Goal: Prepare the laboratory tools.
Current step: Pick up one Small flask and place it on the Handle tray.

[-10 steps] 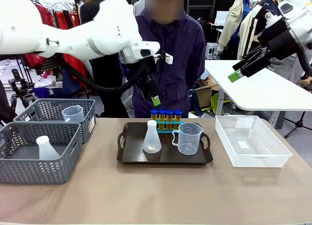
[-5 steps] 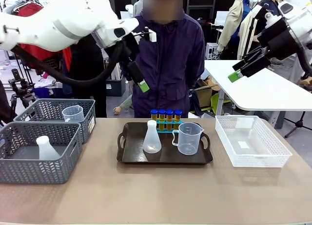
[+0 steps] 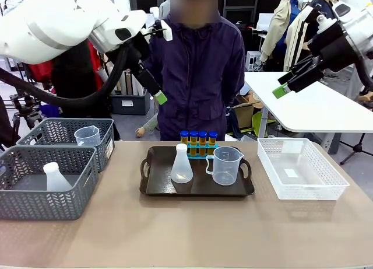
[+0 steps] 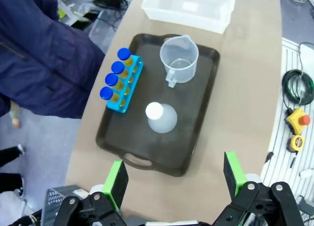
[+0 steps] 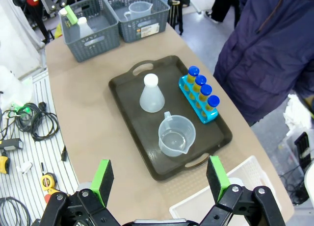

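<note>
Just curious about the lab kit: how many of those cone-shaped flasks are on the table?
2: one flask on the tray stands on the dark tray; the flask in the basket sits in the near grey basket.

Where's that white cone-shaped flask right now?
In the front view, the flask stands upright on the dark tray, left of the beaker, before the blue-capped tubes.

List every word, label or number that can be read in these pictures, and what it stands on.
None can be read.
Label on the far grey basket: too small to read.
Label in the white basket: blurred.
Marks on the beaker: too faint to read.
</note>
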